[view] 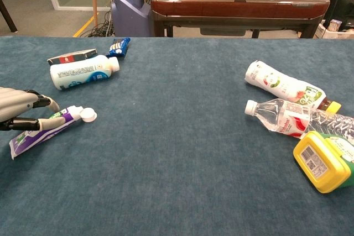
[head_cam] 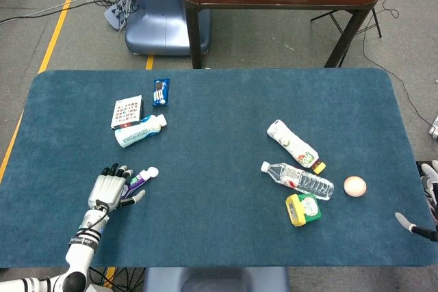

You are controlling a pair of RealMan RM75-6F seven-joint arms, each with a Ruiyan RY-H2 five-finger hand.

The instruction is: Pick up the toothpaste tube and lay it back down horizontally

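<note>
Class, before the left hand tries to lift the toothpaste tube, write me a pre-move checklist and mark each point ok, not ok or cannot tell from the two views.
1. Toothpaste tube within reach of the left hand: ok, the hand is right over its tail end.
2. Firm grip on the tube: cannot tell; fingers lie alongside it, but closure is not visible.
3. Tube lying flat on the table: ok, cap pointing right.
4. Space around the tube: ok, the white bottle lies apart, further back.
5. Right hand out of the way: ok, at the far table edge.
</note>
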